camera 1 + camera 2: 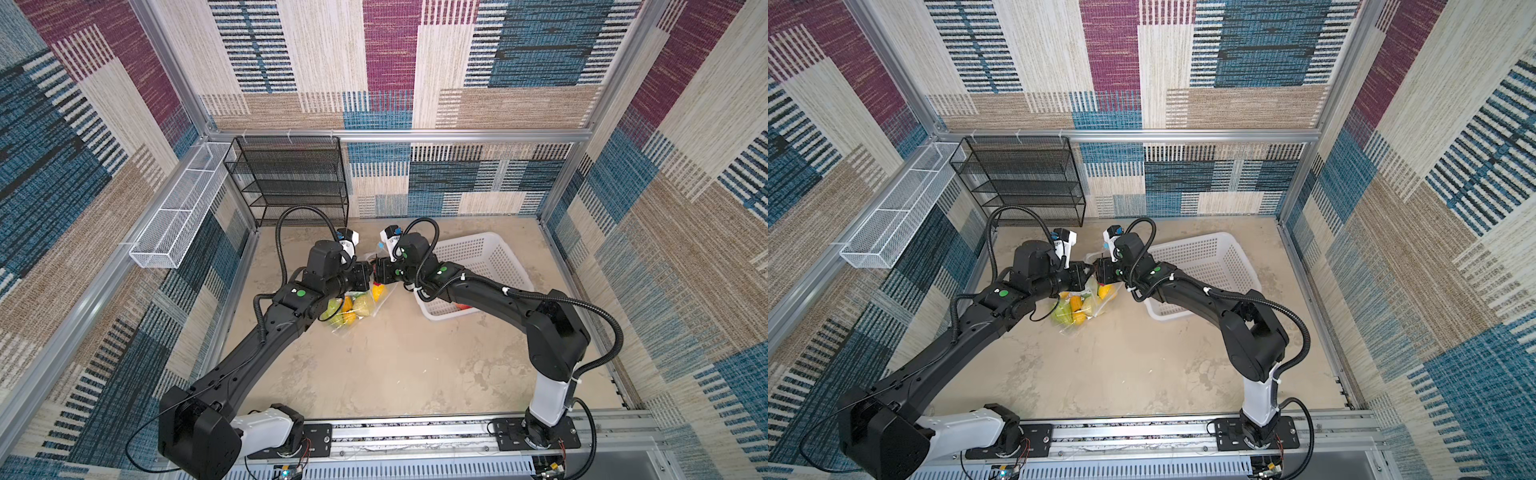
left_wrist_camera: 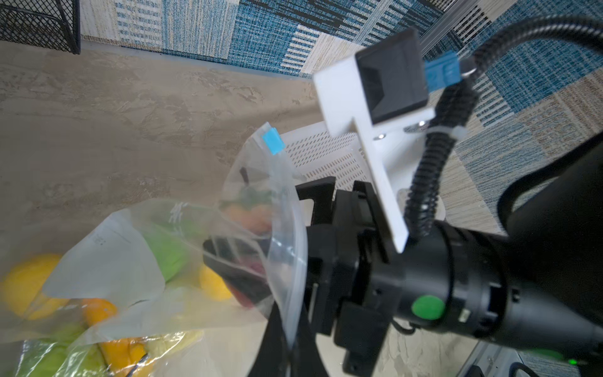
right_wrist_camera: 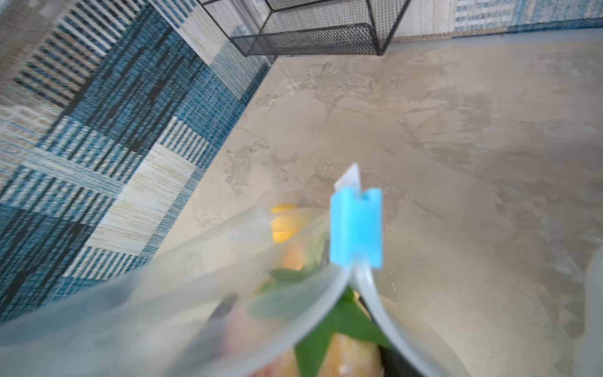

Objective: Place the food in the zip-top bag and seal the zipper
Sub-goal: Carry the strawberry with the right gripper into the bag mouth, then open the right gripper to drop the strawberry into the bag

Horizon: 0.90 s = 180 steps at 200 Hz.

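Most of the food [image 1: 353, 309] is in the zip-top bag [image 2: 107, 258]: yellow, green and orange pieces piled at the closed end. The bag lies on the surface [image 1: 395, 365] just beside the white basket [image 1: 490, 257]. A speck of red shows in the basket under the right arm. Could be a leftover piece, too small to tell.

Left gripper [image 2: 288, 346]: jaws fully closed, pinching the film at the mouth edge and holding the mouth up.

Right gripper [image 1: 378, 270]: jaws about half apart at the mouth, one finger visible through the film. Something reddish with green leaves sits there; can't tell if it's gripped.

Zipper [image 3: 372, 297] is unsealed. The two tracks split apart right below the blue slider [image 3: 355, 228], which sits at one end of the track.

Handling, my read:
- The film is thin, limp and slick, so it won't hold shape and sags under the load.
- The toys are light, hard and glossy, so they'll roll toward the mouth if it tips down.
- Grab the thickened track, not bare film.
- The slider is the only rigid bit. Pinch across its flat sides, with the other jaws anchoring the track's opposite end so it pulls taut.
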{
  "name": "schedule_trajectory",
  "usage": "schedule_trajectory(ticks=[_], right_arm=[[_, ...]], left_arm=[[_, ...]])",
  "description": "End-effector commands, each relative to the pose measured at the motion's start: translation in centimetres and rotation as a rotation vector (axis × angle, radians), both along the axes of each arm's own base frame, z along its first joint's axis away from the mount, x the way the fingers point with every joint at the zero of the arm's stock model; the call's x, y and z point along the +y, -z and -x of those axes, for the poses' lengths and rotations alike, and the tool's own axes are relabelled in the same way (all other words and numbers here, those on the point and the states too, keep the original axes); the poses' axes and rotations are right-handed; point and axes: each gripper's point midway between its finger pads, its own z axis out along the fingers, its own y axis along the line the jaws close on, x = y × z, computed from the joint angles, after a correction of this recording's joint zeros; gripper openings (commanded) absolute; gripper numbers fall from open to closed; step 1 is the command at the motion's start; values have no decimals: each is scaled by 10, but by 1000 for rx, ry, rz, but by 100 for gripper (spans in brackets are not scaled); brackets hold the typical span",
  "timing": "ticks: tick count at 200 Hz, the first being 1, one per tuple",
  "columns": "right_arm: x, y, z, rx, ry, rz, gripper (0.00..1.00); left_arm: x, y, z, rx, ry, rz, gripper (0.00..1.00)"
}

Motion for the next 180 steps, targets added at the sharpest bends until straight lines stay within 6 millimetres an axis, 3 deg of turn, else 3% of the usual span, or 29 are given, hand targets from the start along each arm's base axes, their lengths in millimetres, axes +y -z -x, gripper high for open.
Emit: schedule_trajectory(ticks=[1, 54, 107, 180], right_arm=[[-15, 17, -10, 1, 112, 80, 51], [-10, 32, 4, 17, 67, 99, 60], [1, 5, 15, -15, -21, 39, 77], [-25, -53, 26, -143, -53, 43, 79]], left_arm=[[-2, -9, -1, -25, 4, 20, 0], [-2, -4, -3, -13, 2, 15, 0], [-1, -4, -3, -13, -3, 13, 0], [3, -8, -2, -35, -16, -5, 0]])
